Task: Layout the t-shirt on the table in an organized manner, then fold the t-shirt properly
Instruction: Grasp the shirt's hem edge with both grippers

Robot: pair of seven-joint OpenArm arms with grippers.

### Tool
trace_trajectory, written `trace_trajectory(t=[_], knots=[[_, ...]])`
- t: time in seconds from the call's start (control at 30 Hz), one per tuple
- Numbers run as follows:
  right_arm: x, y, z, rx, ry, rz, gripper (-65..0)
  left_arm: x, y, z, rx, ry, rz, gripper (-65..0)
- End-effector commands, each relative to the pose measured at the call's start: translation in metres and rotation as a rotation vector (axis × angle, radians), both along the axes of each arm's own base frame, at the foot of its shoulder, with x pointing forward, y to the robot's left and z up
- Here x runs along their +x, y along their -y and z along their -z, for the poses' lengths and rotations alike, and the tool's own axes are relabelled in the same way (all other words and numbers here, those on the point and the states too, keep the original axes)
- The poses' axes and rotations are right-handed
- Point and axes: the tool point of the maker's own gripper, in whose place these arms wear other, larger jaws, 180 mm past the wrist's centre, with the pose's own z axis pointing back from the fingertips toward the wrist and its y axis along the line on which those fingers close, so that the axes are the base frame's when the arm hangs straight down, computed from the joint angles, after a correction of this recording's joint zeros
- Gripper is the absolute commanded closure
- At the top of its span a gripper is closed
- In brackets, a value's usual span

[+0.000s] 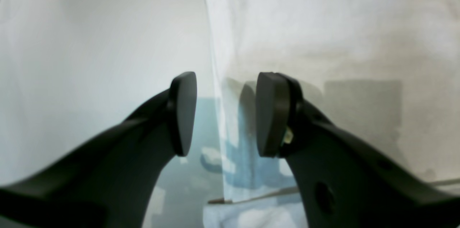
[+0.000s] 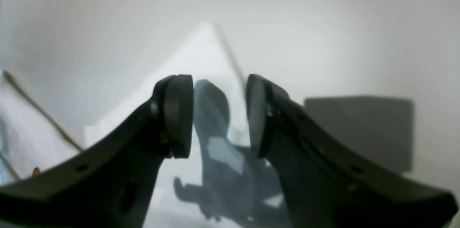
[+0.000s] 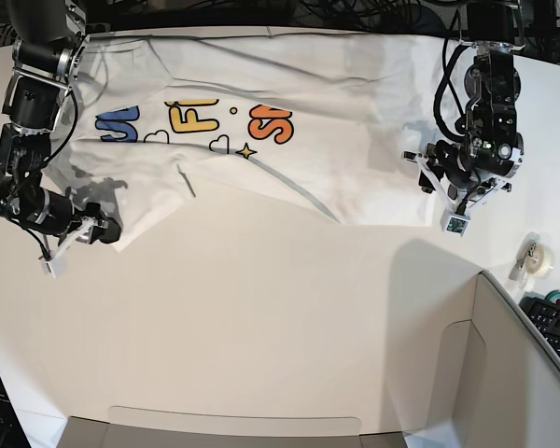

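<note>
T-shirt point(image 3: 289, 131) lies spread across the far half of the table point(image 3: 261, 317), print side up, long axis running left to right in the base view. Nearest the camera, at 5 o'clock, a grey box-like panel point(image 3: 504, 373) is cut off by the frame; a keyboard point(image 3: 555, 327) corner and a tape roll point(image 3: 532, 257) sit just beyond it at 4 o'clock. Right gripper point(image 2: 219, 113), at 9 o'clock in the base view, hangs over a pointed cloth corner; jaws apart, nothing between the pads, only blurred fabric and shadow below. Left gripper point(image 1: 226, 113), at 2 o'clock in the base view, hangs over the shirt's edge at that end; jaws parted, clasping nothing, the cloth edge running up between them beneath. Both wrist views are soft-focus; whether the fingertips touch the cloth cannot be told. Print reads partly: blue letters at the right-gripper end partly hidden by cloth folds, a yellow "F" and a further yellow letter, then orange-red "S" with a second letter folded under. Small hearts and a star sit below the letters. The far hem runs along the table's far edge at 12 o'clock, partly lost in glare.
</note>
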Motion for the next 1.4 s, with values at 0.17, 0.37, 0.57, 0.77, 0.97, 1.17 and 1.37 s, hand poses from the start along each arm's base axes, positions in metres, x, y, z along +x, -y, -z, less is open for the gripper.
trace_trajectory(t=[0.17,0.37,0.57,0.77,0.97,1.17,1.37], knots=[[-0.025,-0.011,0.027,-0.068,-0.127,-0.094,-19.7,0.011,-0.006,-0.014,0.013,0.056,-0.001,-26.5],[-0.030,-0.003,0.034,-0.129,-0.139,-0.095,0.0,0.016,-0.021,-0.007,-0.012,0.065,-0.064,-26.5],[-0.034,-0.001,0.043,-0.165,-0.147,-0.091,0.0,0.043,-0.065,0.004,-0.421,0.105,-0.342,-26.7],[-0.038,-0.002,0.046,-0.163,-0.154,-0.092,0.0,0.040,-0.097,0.027,-0.672,0.050,-0.493,-26.7],[-0.037,-0.003,0.046,-0.160,-0.154,-0.092,0.0,0.039,-0.074,0.039,-0.651,-0.015,-0.425,-26.7],[-0.037,-0.003,0.046,-0.160,-0.154,-0.092,0.0,0.034,-0.028,0.055,-0.612,-0.101,-0.290,-26.7],[-0.043,-0.003,0.050,-0.159,-0.166,-0.092,0.0,0.034,-0.008,0.060,-0.618,-0.125,-0.247,-26.7]])
